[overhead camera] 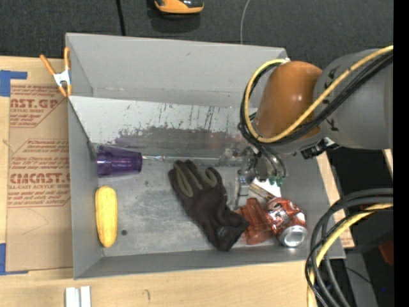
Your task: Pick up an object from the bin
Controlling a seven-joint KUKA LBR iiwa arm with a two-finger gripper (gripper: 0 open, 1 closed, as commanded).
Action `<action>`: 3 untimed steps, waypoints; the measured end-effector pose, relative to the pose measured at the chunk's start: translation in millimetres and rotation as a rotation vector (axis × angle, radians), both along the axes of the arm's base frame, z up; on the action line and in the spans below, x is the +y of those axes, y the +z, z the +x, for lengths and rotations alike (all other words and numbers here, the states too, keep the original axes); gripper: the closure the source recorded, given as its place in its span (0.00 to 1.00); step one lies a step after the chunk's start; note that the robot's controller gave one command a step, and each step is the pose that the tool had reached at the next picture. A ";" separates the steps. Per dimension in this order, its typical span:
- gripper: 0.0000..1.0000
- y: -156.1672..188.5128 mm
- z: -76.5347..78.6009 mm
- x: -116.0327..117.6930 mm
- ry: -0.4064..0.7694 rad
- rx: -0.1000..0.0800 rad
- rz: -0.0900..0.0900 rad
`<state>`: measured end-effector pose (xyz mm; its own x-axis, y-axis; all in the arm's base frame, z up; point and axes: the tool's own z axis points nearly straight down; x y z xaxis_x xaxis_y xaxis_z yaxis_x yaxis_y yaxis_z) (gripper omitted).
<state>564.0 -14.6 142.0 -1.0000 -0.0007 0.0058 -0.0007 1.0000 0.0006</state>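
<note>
**Hovering low at the bin's right end, nothing yet lifted**

Judging from how things lay, the task stood at its approach step: the gripper (248, 183) was down inside the grey bin (179, 62), near its right end, and no object was seen raised off the floor.

The gripper hung under the arm's orange wrist cover, just beside the cuff end of a dark work glove (203, 200) that sprawled across the middle of the floor. A crushed red drinks can (284, 219) lay just below and to the right of the gripper, with a crushed reddish-brown translucent thing between it and the glove. A small white scrap (268, 185) sat near the tool's right side. Which of these it was meant for could not be settled, since it stood between the glove and the can.

Whether the gripper was released or clenched could not be told, as the wrist hid much of it, and nothing was seen held in it. Whether it touched the floor was also unclear.

The next move probably called for settling squarely over one object, the glove's bunched fabric or the can's body, and closing firmly before lifting. The glove could slip or drag the can along.

Well apart at the left end lay a purple plastic cup (118, 162) on its side and a yellow oblong thing (106, 215).
</note>
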 end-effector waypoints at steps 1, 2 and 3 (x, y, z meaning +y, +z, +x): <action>0.00 4.7 1.7 -0.1 0.000 -0.007 0.000; 0.00 4.2 2.1 0.0 0.002 -0.009 -0.001; 0.00 0.0 -10.0 8.8 0.112 0.005 0.001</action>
<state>554.0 -5.8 142.0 -0.9936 -0.1127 0.0112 -0.1127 0.9936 0.0014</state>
